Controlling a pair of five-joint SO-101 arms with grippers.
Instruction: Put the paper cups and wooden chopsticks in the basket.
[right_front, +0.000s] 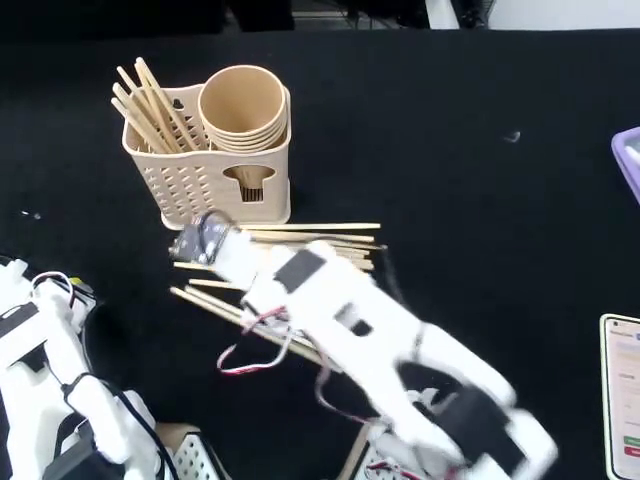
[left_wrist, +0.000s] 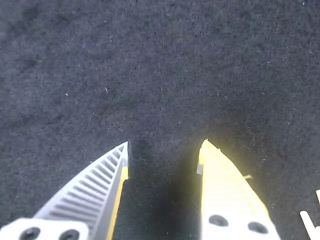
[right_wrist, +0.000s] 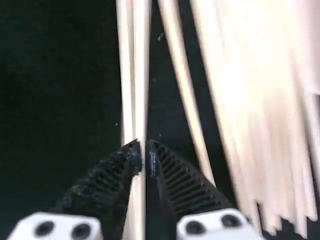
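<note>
A cream perforated basket (right_front: 215, 185) stands at the back left, holding a stack of paper cups (right_front: 243, 105) and several wooden chopsticks (right_front: 150, 105). More chopsticks (right_front: 320, 238) lie loose on the black cloth in front of it. My right gripper (right_front: 203, 240) (right_wrist: 142, 147) is low over the left end of that pile, its black fingers shut on a chopstick (right_wrist: 135, 90) that runs between them. Other loose chopsticks (right_wrist: 240, 100) lie beside it. My left gripper (left_wrist: 165, 147) hangs open over bare black cloth, nothing between its fingers. The left arm (right_front: 40, 360) sits at the front left.
A purple object (right_front: 628, 160) shows at the right edge and a white card or phone (right_front: 622, 390) lies at the front right. White perforated parts (right_front: 190, 455) sit at the front edge near the arm bases. Red wires (right_front: 245, 350) hang under the right arm.
</note>
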